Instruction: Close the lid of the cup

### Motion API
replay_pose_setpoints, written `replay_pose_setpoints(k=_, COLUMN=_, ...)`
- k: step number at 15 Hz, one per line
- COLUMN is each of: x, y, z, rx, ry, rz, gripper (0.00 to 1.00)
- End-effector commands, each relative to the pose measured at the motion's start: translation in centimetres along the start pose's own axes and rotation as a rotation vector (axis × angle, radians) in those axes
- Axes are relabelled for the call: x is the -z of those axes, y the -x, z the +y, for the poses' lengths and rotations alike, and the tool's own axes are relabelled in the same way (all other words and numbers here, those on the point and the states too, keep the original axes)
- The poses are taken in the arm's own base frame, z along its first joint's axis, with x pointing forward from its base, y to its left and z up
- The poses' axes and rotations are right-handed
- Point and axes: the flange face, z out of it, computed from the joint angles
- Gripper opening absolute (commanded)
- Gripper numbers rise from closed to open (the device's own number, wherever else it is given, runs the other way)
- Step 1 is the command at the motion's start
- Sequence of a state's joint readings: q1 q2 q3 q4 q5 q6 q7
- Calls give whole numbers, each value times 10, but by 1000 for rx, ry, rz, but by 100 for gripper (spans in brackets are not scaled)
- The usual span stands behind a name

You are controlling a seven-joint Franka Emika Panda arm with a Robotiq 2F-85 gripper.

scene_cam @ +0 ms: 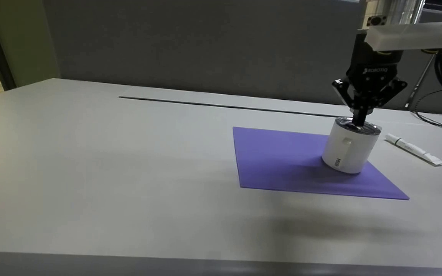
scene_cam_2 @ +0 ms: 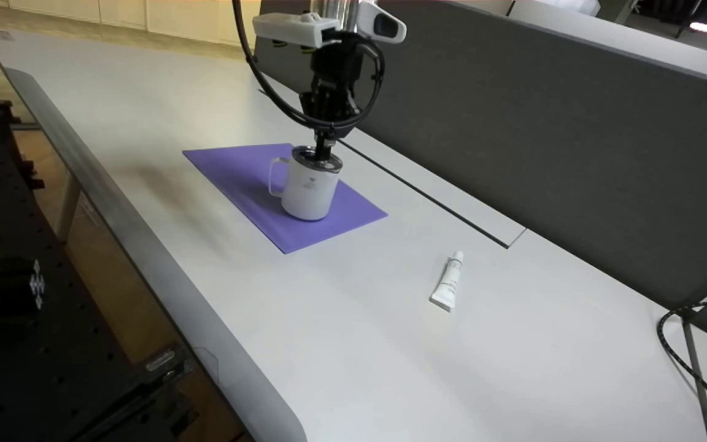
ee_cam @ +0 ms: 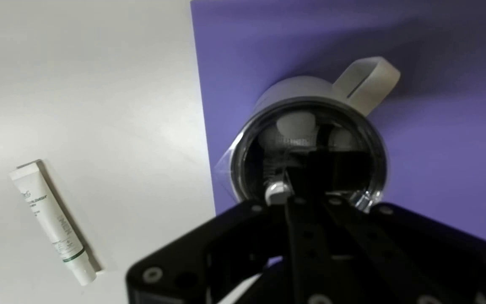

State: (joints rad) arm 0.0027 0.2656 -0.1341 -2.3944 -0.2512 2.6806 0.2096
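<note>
The white cup (scene_cam: pixel 334 147) with a handle stands on the purple mat; it also shows in an exterior view (scene_cam_2: pixel 307 191) and the wrist view (ee_cam: pixel 302 87). The dark, shiny lid (scene_cam: pixel 370 129) lies across the cup's top, level with the rim as far as I can see. In the wrist view the lid (ee_cam: pixel 268 145) reflects the gripper. My gripper (scene_cam: pixel 359 122) points down with its fingers together, tips touching or just over the lid near its middle. In an exterior view the gripper (scene_cam_2: pixel 323 152) hides part of the lid (scene_cam_2: pixel 303 157). Nothing shows between the fingers.
The purple mat (scene_cam: pixel 278 161) lies flat on the white table (scene_cam: pixel 129 191). A white tube (scene_cam: pixel 413 148) lies beside the mat, also in the wrist view (ee_cam: pixel 51 219). A dark slot (scene_cam_2: pixel 427 195) runs along the back, before a grey partition (scene_cam_2: pixel 574 153). A cable (scene_cam_2: pixel 691 365) hangs at the far end.
</note>
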Motion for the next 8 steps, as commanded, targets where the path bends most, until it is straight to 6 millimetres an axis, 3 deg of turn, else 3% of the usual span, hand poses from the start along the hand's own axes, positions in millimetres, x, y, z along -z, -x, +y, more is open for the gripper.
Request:
replay_pose_setpoints(k=1, x=26, y=-9, z=-6, rx=-3, ry=27, rz=28, gripper=0)
replay_pose_setpoints(k=3, x=41, y=-13, z=-10, rx=-2, ry=12, rz=25, gripper=0)
replay_pose_setpoints(k=4, x=48, y=-15, z=-11, rx=8, ry=13, rz=20, gripper=26)
replay_pose_setpoints(k=5, x=54, y=-16, z=-12, rx=4, ry=6, rz=21, gripper=27)
replay_pose_setpoints(k=8, x=71, y=-18, z=-12, rx=4, ry=-13, rz=2, gripper=47)
